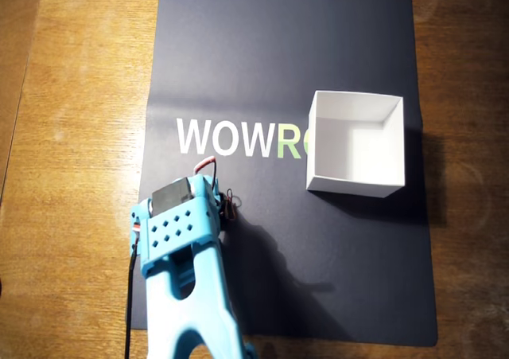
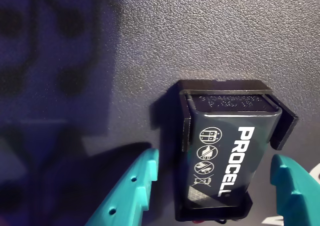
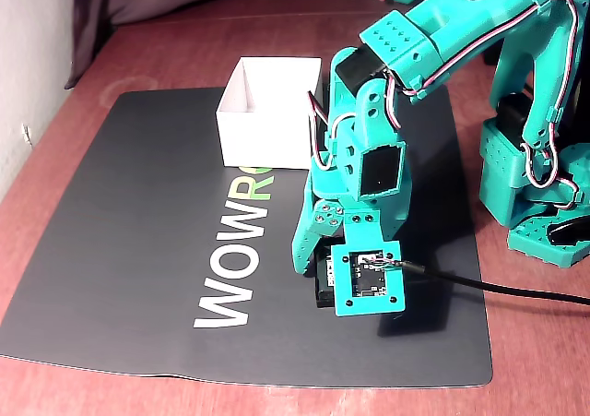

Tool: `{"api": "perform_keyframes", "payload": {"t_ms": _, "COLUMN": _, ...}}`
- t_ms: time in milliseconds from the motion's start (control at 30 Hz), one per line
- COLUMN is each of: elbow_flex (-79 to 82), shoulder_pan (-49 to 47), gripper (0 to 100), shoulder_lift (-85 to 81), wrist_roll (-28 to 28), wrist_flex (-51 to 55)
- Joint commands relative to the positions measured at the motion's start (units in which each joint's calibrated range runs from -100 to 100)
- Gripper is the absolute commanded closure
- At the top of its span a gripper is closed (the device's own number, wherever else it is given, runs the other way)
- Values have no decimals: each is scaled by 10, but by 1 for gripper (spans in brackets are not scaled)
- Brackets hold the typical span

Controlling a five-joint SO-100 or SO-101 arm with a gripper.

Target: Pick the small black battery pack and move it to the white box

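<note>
In the overhead view my gripper (image 1: 184,190) stands over the dark mat's (image 1: 334,48) left half, near its left edge, under the WOW lettering. Wrist view: my teal fingers (image 2: 135,186) are spread, one on each side of the small black battery pack (image 2: 225,161), gaps visible on both flanks; nothing pinched. Bare mat lies between. The white box (image 1: 355,142) sits upright toward the mat's right edge, well apart.
</note>
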Motion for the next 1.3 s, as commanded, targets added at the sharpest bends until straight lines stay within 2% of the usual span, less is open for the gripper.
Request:
{"api": "perform_keyframes", "payload": {"t_ms": 0, "elbow_flex": -2, "shoulder_pan": 7, "gripper": 75, "shoulder_lift": -6, "wrist_roll": -2, "wrist_flex": -1}}
{"api": "perform_keyframes", "payload": {"t_ms": 733, "elbow_flex": -2, "shoulder_pan": 7, "gripper": 75, "shoulder_lift": -8, "wrist_roll": -2, "wrist_flex": 9}}
{"api": "perform_keyframes", "payload": {"t_ms": 867, "elbow_flex": -2, "shoulder_pan": 7, "gripper": 80, "shoulder_lift": -8, "wrist_roll": 1, "wrist_flex": 3}}
{"api": "perform_keyframes", "payload": {"t_ms": 1267, "elbow_flex": -1, "shoulder_pan": 7, "gripper": 81, "shoulder_lift": -7, "wrist_roll": -1, "wrist_flex": 2}}
